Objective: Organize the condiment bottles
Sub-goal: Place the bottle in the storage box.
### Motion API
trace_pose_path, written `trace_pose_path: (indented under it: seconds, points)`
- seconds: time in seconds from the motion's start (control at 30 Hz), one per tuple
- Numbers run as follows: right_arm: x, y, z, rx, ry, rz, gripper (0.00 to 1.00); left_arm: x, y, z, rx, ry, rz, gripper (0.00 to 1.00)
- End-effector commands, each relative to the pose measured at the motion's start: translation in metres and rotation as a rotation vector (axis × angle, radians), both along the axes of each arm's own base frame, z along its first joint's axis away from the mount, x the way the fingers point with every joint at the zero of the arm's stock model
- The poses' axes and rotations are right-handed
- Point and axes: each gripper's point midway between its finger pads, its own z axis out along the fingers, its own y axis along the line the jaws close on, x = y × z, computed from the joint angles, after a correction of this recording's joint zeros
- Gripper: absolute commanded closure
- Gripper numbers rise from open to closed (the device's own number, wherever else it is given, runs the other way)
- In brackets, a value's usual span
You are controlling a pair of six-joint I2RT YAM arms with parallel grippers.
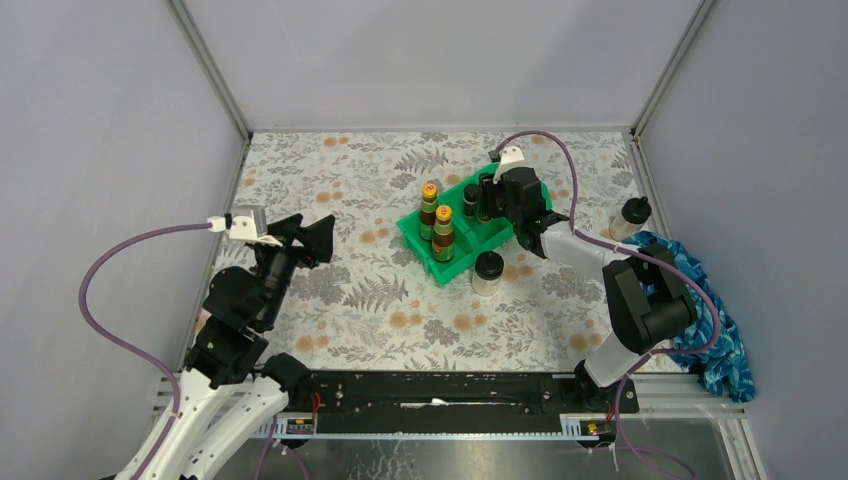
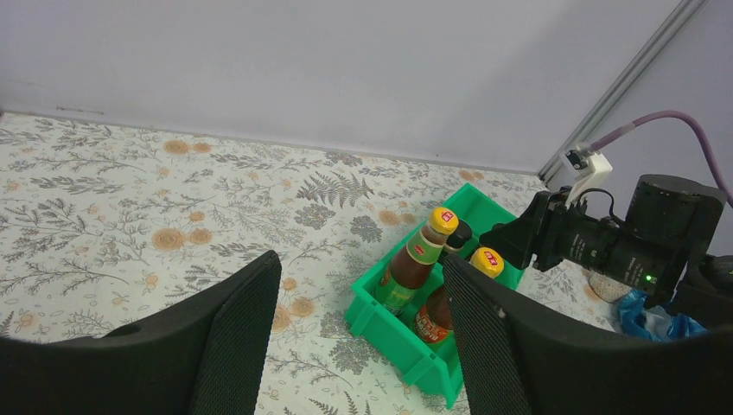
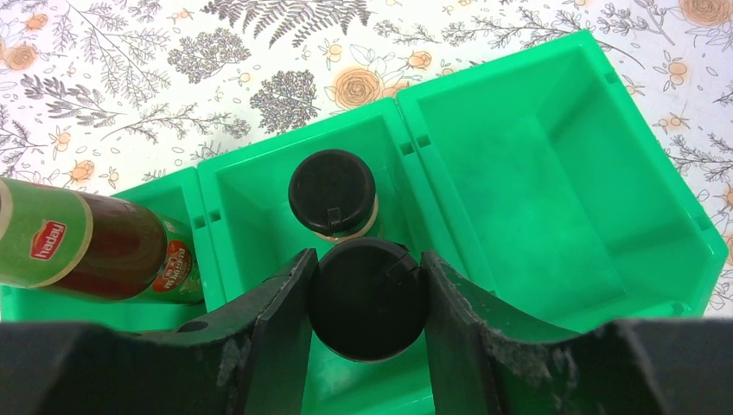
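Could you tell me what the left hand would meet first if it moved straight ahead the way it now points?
Depth is unclear, so what it would meet first can't be told from these views.

Bright, even, soft light from above leaves only faint shadows beside the bin (image 1: pixel 443 268), a dull sheen on the nearer jar (image 3: pixel 367 298), and dark, slightly soft near fingers (image 3: pixel 259 337); focus otherwise crisp.

Green divided bin (image 1: pixel 447 268) on floral table (image 1: pixel 350 300); blue cloth (image 1: pixel 715 335) at right edge.
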Motion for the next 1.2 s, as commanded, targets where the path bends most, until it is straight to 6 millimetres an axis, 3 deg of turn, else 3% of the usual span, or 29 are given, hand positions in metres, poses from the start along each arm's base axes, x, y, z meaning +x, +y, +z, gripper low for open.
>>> trace_pose_path:
  seconds: [0.0, 1.17]
  points:
    - [0.011, 0.005, 0.014, 0.025, -0.057, 0.012, 1.0, 0.001, -0.002, 0.001, -0.004, -0.02, -0.011, 0.26]
    - [0.012, 0.008, -0.008, 0.021, 0.004, 0.01, 1.0, 0.0, -0.002, 0.001, -0.004, -0.019, -0.013, 0.26]
